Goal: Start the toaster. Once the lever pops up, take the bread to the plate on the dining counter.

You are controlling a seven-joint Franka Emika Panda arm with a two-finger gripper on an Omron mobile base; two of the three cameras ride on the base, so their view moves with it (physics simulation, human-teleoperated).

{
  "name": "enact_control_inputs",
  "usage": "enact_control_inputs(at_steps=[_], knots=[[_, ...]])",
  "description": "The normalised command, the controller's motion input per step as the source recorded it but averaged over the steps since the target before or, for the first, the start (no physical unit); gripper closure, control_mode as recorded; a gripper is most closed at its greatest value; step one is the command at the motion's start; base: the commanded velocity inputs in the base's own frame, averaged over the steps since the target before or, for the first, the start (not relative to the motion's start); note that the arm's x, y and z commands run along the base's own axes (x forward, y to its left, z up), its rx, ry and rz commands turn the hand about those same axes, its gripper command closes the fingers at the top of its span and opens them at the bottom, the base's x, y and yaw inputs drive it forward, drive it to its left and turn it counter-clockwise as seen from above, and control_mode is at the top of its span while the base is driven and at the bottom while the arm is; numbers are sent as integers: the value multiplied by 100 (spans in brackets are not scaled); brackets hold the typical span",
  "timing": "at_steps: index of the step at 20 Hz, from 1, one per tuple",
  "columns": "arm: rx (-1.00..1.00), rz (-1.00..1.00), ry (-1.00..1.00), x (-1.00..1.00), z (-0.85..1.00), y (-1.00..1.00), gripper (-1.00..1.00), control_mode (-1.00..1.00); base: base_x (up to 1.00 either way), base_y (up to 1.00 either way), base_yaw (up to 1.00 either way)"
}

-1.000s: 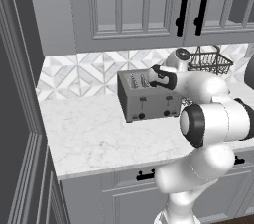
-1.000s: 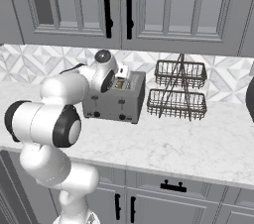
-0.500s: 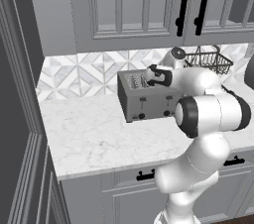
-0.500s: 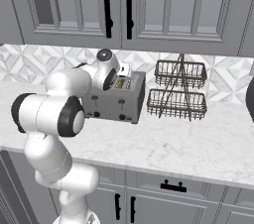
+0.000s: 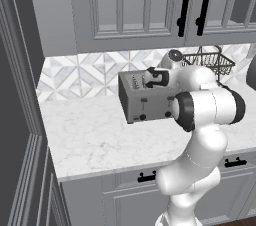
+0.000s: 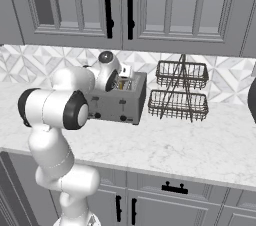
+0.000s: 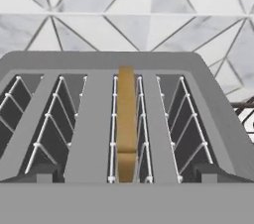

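Bread [image 7: 126, 124], a thin golden-brown slice, stands upright in one slot of the boxy grey metal toaster [image 5: 145, 104]; the end effector [image 5: 156, 77] above is open.

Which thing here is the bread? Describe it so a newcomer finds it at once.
On the marble worktop under the grey wall cabinets, left of the two-tier wire rack, stands a boxy grey toaster. Look down into its top: the bread is the thin golden-brown slice standing on edge in the third of four slots. It is the one warm-coloured thing there; the other three slots hold just wire guides.
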Motion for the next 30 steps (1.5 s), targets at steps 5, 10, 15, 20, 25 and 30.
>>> enact_control_inputs(at_steps=[5,10,15,20,25,30], knots=[[0,0,0,32,-3,0,-100,-100,0,0,0],[0,0,0,22,-11,0,-100,-100,0,0,0],[0,0,0,14,-14,0,-100,-100,0,0,0],[0,0,0,2,-9,0,-100,-100,0,0,0],[0,0,0,0,0,0,-100,-100,0,0,0],[0,0,0,0,0,0,100,-100,0,0,0]])
